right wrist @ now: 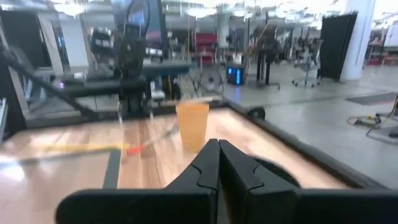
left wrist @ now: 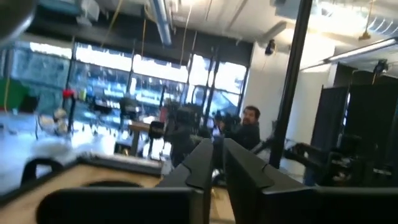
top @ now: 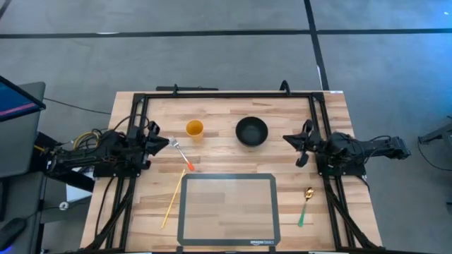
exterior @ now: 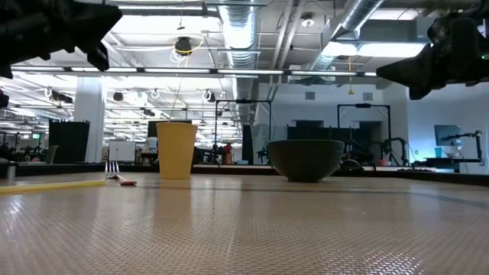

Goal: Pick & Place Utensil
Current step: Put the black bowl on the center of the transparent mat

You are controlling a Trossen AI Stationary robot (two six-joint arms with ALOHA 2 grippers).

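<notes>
Both claws hung above the table, the left slightly open and the right shut, holding and touching nothing. The left gripper (top: 161, 141) sat at the left side, its tips near the fork (top: 181, 154), which lay flat beside the orange cup (top: 194, 128). The right gripper (top: 296, 144) waited at the right, near the black bowl (top: 251, 131). The gold spoon (top: 306, 205) lay right of the mat (top: 227, 210), a yellow chopstick (top: 173, 198) to its left.

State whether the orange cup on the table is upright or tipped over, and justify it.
Upright. The orange cup stands on its base in the low view, and the high view shows its round open mouth facing up.
</notes>
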